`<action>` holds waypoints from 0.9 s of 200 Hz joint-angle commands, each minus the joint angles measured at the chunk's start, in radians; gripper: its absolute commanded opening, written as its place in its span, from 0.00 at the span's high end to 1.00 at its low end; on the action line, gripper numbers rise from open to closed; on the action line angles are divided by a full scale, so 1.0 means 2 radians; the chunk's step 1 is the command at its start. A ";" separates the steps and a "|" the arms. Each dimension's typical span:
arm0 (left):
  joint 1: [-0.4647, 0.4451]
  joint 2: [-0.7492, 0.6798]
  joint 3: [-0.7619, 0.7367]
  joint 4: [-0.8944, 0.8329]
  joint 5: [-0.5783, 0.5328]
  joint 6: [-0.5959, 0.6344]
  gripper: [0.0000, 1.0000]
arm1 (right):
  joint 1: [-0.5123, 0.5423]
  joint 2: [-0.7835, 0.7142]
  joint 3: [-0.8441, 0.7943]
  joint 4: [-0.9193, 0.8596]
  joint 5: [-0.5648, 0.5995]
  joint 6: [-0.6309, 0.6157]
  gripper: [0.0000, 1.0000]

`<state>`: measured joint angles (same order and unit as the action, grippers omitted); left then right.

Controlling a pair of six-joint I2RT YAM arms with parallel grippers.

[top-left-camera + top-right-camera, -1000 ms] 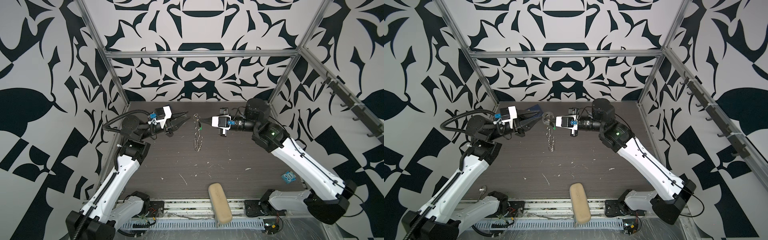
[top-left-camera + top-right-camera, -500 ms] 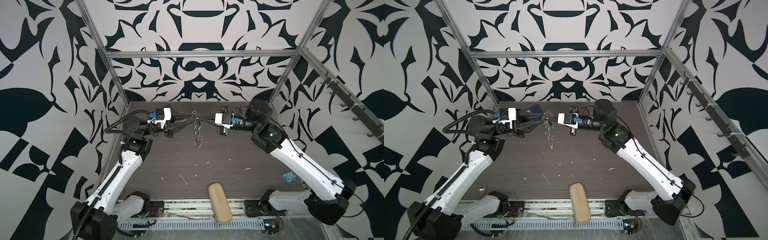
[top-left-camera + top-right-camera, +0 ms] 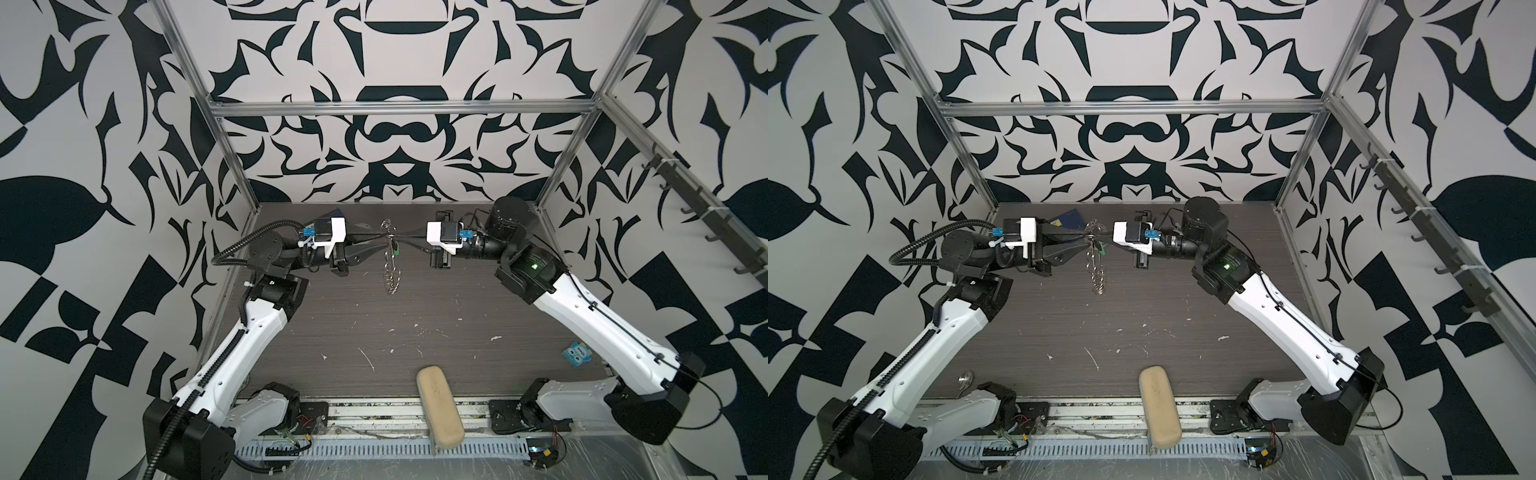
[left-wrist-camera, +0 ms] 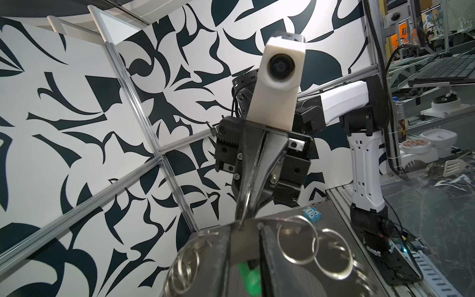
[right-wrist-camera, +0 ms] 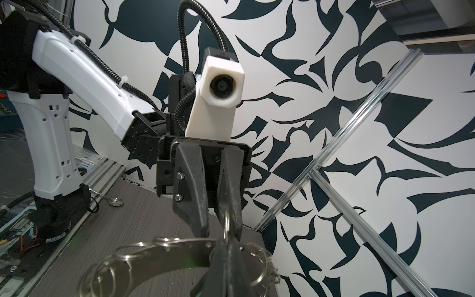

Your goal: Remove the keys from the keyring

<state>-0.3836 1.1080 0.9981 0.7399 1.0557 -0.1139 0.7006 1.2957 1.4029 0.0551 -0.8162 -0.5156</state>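
Black-and-white patterned panels on aluminium framing enclose my cell. The base is a dark wood-grain tabletop (image 3: 415,316) flecked with white scraps.

Item 1: large flat grey metal keyring hoop (image 3: 390,266), fringed with small silver wire loops (image 4: 295,244). It hangs in mid-air over the table's rear, between both arms. Both top views give it edge-on; only the wrist views show me its flat face.

Item 2: small green key piece (image 3: 397,250), against the hoop's upper part on the side facing the right arm. In the left wrist view it is a blurred green strip.

Item 3: right gripper (image 4: 241,223), fingers pressed together on the hoop's rim, with one loop caught between them. This is plain only from the wrist views.

Item 4: left gripper (image 5: 221,233), fingers a narrow gap apart at the rim, with a loop edge-on between them. I cannot tell whether they pinch it.

Sundries:
- Tan oblong padded case (image 3: 439,405), overhanging the front edge.
- Light-blue block (image 3: 577,355) near the right arm's base, lettering too small to read.
- Dark-blue card (image 3: 1069,217) behind the left gripper.
- Silver spoon-shaped piece (image 3: 966,378) by the left base.

Outside the cell, left wrist only:
- Tape roll (image 4: 415,147), red print unreadable.
- Black keyboard (image 4: 442,68).

My own fingers block much of the hoop in each wrist view.
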 commanded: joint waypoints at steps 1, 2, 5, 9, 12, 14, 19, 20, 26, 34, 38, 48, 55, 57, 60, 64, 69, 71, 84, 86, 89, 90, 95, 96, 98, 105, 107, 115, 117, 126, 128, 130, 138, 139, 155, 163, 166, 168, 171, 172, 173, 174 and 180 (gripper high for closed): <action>-0.003 0.002 0.019 0.015 0.004 -0.004 0.79 | -0.001 -0.004 0.013 0.039 -0.013 0.014 1.00; -0.002 0.002 0.019 0.015 0.004 -0.004 0.80 | -0.001 -0.004 0.012 0.039 -0.013 0.014 1.00; -0.002 0.002 0.019 0.014 0.004 -0.004 0.80 | -0.001 -0.004 0.013 0.039 -0.013 0.015 1.00; -0.003 0.001 0.019 0.014 0.004 -0.004 0.81 | -0.001 -0.004 0.013 0.039 -0.014 0.015 1.00; -0.003 0.001 0.019 0.014 0.002 -0.004 0.81 | -0.001 -0.004 0.013 0.039 -0.014 0.015 1.00; -0.002 0.001 0.019 0.015 0.002 -0.004 0.82 | -0.001 -0.004 0.013 0.039 -0.014 0.016 1.00; -0.003 0.001 0.020 0.014 0.001 -0.004 0.83 | -0.001 -0.004 0.013 0.038 -0.015 0.016 1.00; -0.002 0.002 0.020 0.014 0.001 -0.004 0.83 | -0.001 -0.004 0.013 0.038 -0.015 0.016 1.00; -0.002 0.003 0.020 0.014 0.001 -0.004 0.84 | -0.001 -0.004 0.015 0.038 -0.016 0.016 1.00; -0.003 0.004 0.021 0.013 0.001 -0.004 0.86 | -0.001 -0.003 0.015 0.036 -0.018 0.016 1.00; -0.003 0.004 0.021 0.013 0.002 -0.004 0.87 | -0.001 -0.002 0.016 0.036 -0.018 0.015 1.00; -0.003 0.006 0.021 0.014 0.001 -0.004 0.93 | -0.001 -0.001 0.018 0.033 -0.020 0.016 1.00; -0.003 0.006 0.021 0.014 0.001 -0.004 0.97 | -0.001 -0.001 0.019 0.031 -0.021 0.015 1.00; -0.002 0.007 0.021 0.014 0.001 -0.003 0.99 | -0.001 -0.001 0.019 0.030 -0.021 0.015 1.00; -0.003 0.007 0.021 0.014 0.000 -0.004 1.00 | -0.001 -0.001 0.019 0.028 -0.021 0.014 1.00; -0.002 0.007 0.021 0.014 0.000 -0.003 1.00 | -0.001 -0.001 0.020 0.027 -0.021 0.013 1.00; -0.003 0.007 0.021 0.015 -0.001 -0.001 1.00 | -0.001 -0.001 0.020 0.024 -0.022 0.011 1.00; -0.003 0.007 0.021 0.015 -0.001 -0.002 1.00 | -0.001 -0.001 0.021 0.023 -0.022 0.010 1.00; -0.002 0.004 0.018 0.015 -0.003 0.005 1.00 | -0.001 -0.005 0.021 0.011 -0.018 0.002 1.00; -0.003 0.003 0.018 0.015 -0.003 0.007 1.00 | -0.001 -0.006 0.021 0.009 -0.016 0.001 1.00; -0.003 0.003 0.018 0.014 -0.004 0.011 1.00 | -0.001 -0.007 0.020 0.007 -0.013 0.000 1.00; -0.003 0.002 0.018 0.013 -0.004 0.012 1.00 | -0.001 -0.008 0.020 0.007 -0.012 0.000 1.00; -0.003 0.001 0.017 0.009 -0.005 0.019 1.00 | -0.001 -0.010 0.018 0.006 -0.007 0.000 1.00; -0.003 0.000 0.016 0.008 -0.005 0.020 1.00 | -0.001 -0.011 0.018 0.006 -0.006 0.000 1.00; -0.003 -0.002 0.015 0.006 -0.006 0.024 1.00 | -0.001 -0.012 0.017 0.005 -0.004 -0.001 1.00; -0.003 -0.005 0.012 0.002 -0.011 0.040 1.00 | -0.001 -0.017 0.014 0.000 0.000 -0.004 0.99; -0.003 -0.006 0.010 0.001 -0.012 0.045 1.00 | -0.001 -0.018 0.014 0.000 0.003 -0.004 0.97; -0.003 -0.011 0.002 0.001 -0.017 0.066 1.00 | -0.001 -0.024 0.010 -0.004 0.009 -0.008 0.85; -0.003 -0.012 0.001 0.002 -0.019 0.072 1.00 | -0.001 -0.025 0.009 -0.004 0.010 -0.008 0.83; -0.002 -0.016 -0.006 0.004 -0.025 0.090 1.00 | -0.001 -0.030 0.005 -0.009 0.016 -0.013 0.78; -0.003 -0.017 -0.007 0.005 -0.027 0.093 1.00 | -0.001 -0.031 0.004 -0.009 0.017 -0.014 0.77; -0.003 -0.017 -0.008 0.006 -0.029 0.095 1.00 | -0.001 -0.032 0.004 -0.010 0.018 -0.015 0.76; -0.002 -0.020 -0.014 0.011 -0.034 0.109 1.00 | -0.001 -0.036 0.002 -0.019 0.023 -0.022 0.74; -0.002 -0.020 -0.015 0.013 -0.035 0.110 1.00 | -0.001 -0.037 0.001 -0.020 0.024 -0.023 0.74; -0.003 -0.027 -0.033 0.032 -0.051 0.140 1.00 | -0.001 -0.048 -0.010 -0.018 0.038 -0.025 0.71; -0.003 -0.028 -0.037 0.036 -0.037 0.155 1.00 | -0.001 -0.054 -0.017 -0.018 0.044 -0.025 0.71; -0.002 -0.029 -0.038 0.037 -0.037 0.160 1.00 | -0.001 -0.057 -0.020 -0.018 0.045 -0.025 0.71; -0.003 -0.029 -0.038 0.037 -0.037 0.162 1.00 | -0.001 -0.059 -0.021 -0.019 0.046 -0.025 0.71; -0.003 -0.030 -0.038 0.035 -0.038 0.166 1.00 | -0.001 -0.060 -0.024 -0.018 0.047 -0.025 0.71; -0.003 -0.030 -0.038 0.034 -0.038 0.166 1.00 | -0.001 -0.061 -0.025 -0.019 0.047 -0.025 0.71; -0.003 -0.030 -0.038 0.033 -0.038 0.167 1.00 | -0.001 -0.061 -0.026 -0.019 0.047 -0.025 0.71; -0.003 -0.030 -0.038 0.033 -0.038 0.167 1.00 | -0.001 -0.062 -0.026 -0.018 0.047 -0.025 0.71; -0.002 -0.030 -0.038 0.033 -0.039 0.168 1.00 | -0.001 -0.064 -0.031 -0.019 0.049 -0.024 0.71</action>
<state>-0.3866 1.0710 0.9318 0.7521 0.9966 0.1345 0.6960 1.2102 1.3689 0.0032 -0.7570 -0.5545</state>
